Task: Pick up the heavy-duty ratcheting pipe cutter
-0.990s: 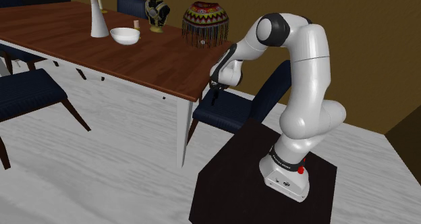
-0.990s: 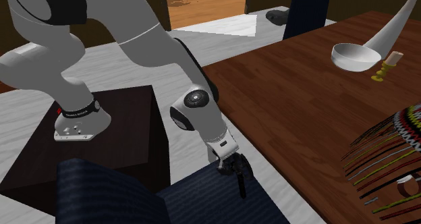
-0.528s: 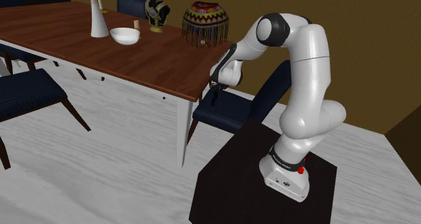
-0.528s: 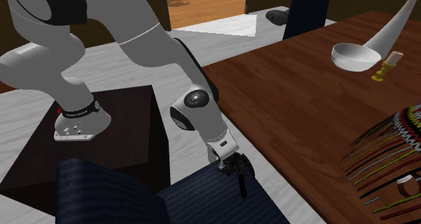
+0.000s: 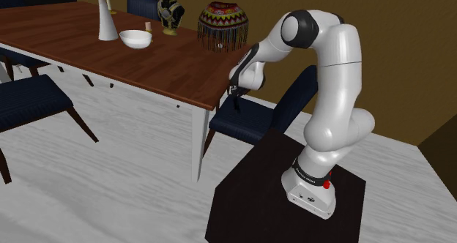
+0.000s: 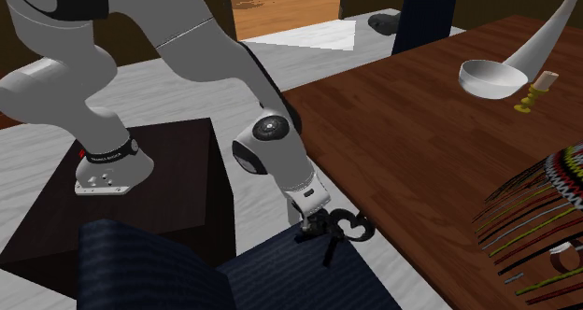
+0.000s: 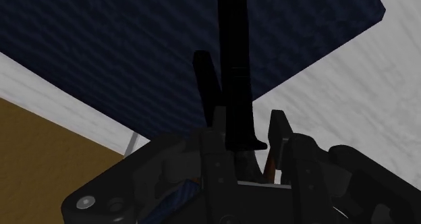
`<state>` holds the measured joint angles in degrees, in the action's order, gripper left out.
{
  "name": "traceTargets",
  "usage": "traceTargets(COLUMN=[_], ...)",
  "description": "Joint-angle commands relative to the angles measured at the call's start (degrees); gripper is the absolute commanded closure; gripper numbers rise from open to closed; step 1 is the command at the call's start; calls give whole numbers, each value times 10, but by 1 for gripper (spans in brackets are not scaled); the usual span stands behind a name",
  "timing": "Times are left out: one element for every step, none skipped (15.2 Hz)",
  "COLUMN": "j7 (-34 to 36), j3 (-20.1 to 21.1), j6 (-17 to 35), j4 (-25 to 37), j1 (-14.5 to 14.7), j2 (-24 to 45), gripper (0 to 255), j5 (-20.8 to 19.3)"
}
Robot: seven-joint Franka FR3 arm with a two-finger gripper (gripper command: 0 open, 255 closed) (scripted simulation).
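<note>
The pipe cutter (image 6: pixel 342 232) is an all-black tool with a hooked head and a long thin handle. It hangs just above the dark blue chair seat (image 6: pixel 280 280), close to the brown table's corner (image 6: pixel 374 215). My gripper (image 6: pixel 320 226) is shut on it near the head, and the handle points down toward the seat. In the wrist view the black handle (image 7: pixel 233 61) runs straight out from between the fingers (image 7: pixel 205 77), over the blue seat (image 7: pixel 121 54). In the shoulder view the gripper (image 5: pixel 235 95) sits beside the table's near corner, above the chair (image 5: pixel 253 121).
On the brown table (image 5: pixel 110 47) stand a white bowl (image 5: pixel 135 38), a tall white vase (image 5: pixel 105 15), a dark figurine (image 5: pixel 171 11) and a patterned fringed dome (image 5: pixel 223 23). Another blue chair (image 5: pixel 33 102) is on the pale floor. The dark stand (image 5: pixel 249 197) carries the arm's base.
The arm has risen a little with the pipe cutter clasped; the tool has come off the chair seat and its hooked head has swung out toward the table's edge.
</note>
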<state>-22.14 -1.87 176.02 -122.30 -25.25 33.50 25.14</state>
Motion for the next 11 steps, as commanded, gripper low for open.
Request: traceTargets(j7=[4, 6, 9, 12, 14, 18, 21, 24, 28, 28, 28], j3=[-8, -12, -17, -23, -28, -33, -38, -43, -48, -49, -49], j6=[-8, -14, -19, -25, -31, -36, -42, -48, -54, -55, -55], j4=[-2, -4, -6, -8, -10, -12, -14, -15, -17, -17, -17], j1=[7, 11, 15, 20, 24, 28, 32, 37, 41, 41, 41], j2=[-16, -23, -30, -38, -45, -52, -59, -66, -73, -74, -74], gripper=[255, 255, 255, 255, 255, 255, 255, 255, 255, 255, 255], j5=[-3, -5, -7, -9, -11, -14, -17, -20, -23, -24, -24])
